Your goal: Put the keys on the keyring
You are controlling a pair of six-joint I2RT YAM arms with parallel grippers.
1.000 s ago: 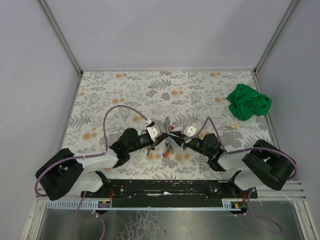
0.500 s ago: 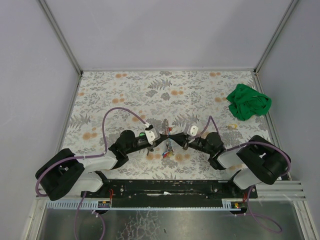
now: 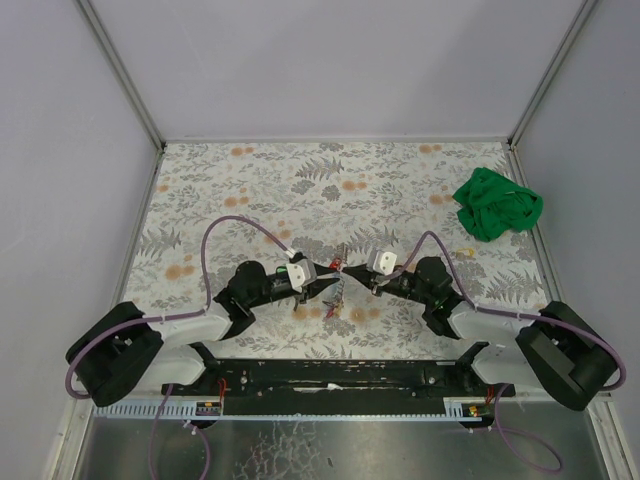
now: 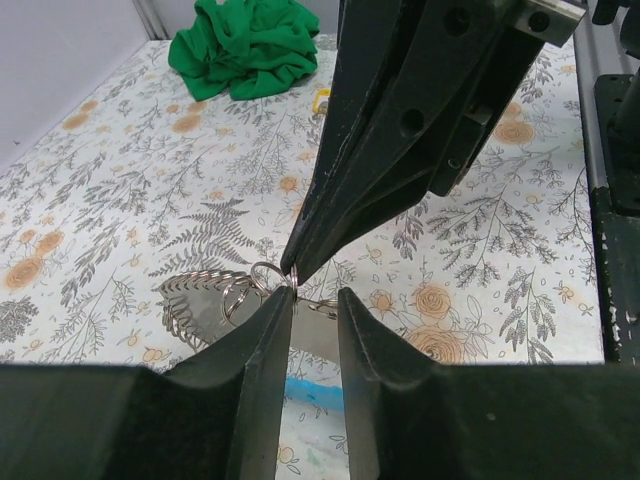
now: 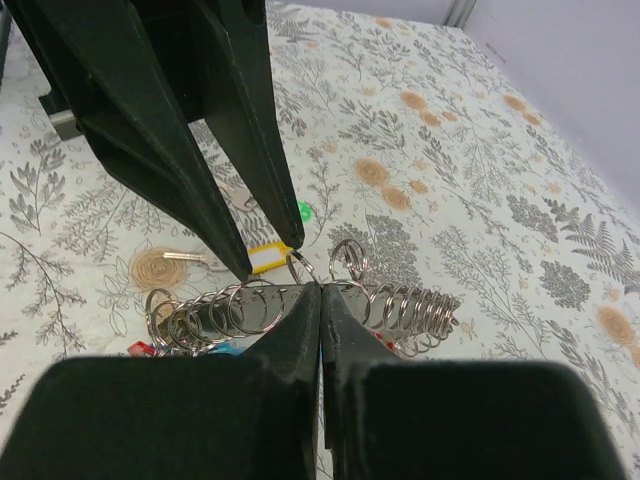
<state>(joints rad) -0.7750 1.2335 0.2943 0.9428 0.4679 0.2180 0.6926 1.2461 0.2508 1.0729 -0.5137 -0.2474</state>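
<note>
Meeting tip to tip over a rack of keyrings (image 5: 250, 305), right gripper (image 5: 320, 288) jaws clenched against one ring, left gripper (image 4: 315, 297) jaws slightly parted, while yellow key (image 5: 268, 260) and green key (image 5: 303, 212) lie unthreaded on the table (image 5: 450, 150) just beyond the right jaws.

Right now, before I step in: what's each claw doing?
Left claw: open, nothing visibly held.
Right claw: closed, tips at a ring; grip cannot be told.

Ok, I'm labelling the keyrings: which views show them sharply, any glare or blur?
Top external view: even, soft light, but the keyrings are too small to resolve. Left wrist view: keyrings sharp; left gripper's fingers near-black, little detail. Right wrist view: keyrings crisp with small glints; right gripper's fingers equally dark.
</note>
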